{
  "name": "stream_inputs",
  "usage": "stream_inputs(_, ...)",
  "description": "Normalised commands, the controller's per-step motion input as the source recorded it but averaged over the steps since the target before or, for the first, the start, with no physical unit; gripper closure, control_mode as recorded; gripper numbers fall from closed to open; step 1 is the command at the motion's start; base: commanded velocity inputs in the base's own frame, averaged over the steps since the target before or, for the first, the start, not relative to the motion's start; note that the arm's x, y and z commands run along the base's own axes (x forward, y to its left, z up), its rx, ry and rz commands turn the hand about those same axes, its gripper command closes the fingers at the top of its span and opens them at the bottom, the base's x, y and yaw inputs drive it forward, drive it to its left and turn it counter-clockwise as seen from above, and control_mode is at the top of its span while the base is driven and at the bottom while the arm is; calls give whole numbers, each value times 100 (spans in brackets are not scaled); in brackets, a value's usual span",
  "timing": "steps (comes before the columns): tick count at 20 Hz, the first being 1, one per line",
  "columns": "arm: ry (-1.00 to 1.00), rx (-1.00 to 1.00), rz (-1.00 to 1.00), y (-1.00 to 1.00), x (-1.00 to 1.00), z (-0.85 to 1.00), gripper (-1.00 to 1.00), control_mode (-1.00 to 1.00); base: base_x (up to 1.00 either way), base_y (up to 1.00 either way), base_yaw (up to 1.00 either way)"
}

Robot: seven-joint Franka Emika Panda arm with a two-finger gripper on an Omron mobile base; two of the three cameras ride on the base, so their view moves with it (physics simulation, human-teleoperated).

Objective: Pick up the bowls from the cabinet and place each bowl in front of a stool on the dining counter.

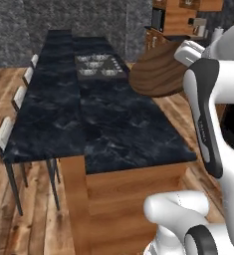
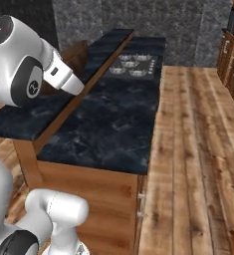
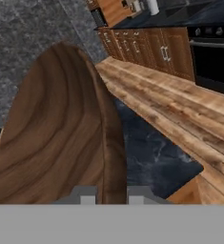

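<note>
Kitchen interior, rendered: wood floor, grey stone walls.

Plank floor point(image 2: 198, 149) in warm brown runs beside a long island; a lower black marbled tabletop point(image 1: 123, 129) carries an inset stove-top point(image 1: 101, 66). Mottled grey stone wall point(image 1: 19, 30) closes the far end. Stools point(image 1: 4, 137) with pale seats and thin dark legs line one side. Brown drawer cabinets point(image 3: 147, 50) and a black oven point(image 3: 211, 57) stand along the side wall.

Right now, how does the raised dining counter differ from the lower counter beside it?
The long black marbled dining counter stands higher and is narrower; the lower black marbled counter is wider. The lower counter carries a built-in stove top; the dining counter's top is bare. Light-backed stools line the dining counter, none the lower counter. Both share white-veined black stone and brown wooden fronts.
</note>
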Motion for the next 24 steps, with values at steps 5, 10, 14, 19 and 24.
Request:
stream_inputs(5, 0, 0, 0, 0, 0, 0, 100, 100, -9, 97, 5)
stream_inputs(10, 0, 0, 0, 0, 0, 0, 100, 100, 0, 100, 0)
stream_inputs(14, 0, 0, 0, 0, 0, 0, 100, 100, 0, 100, 0)
stream_inputs(19, 0, 0, 0, 0, 0, 0, 100, 100, 0, 100, -15)
stream_inputs(24, 0, 0, 0, 0, 0, 0, 100, 100, 5, 100, -33)
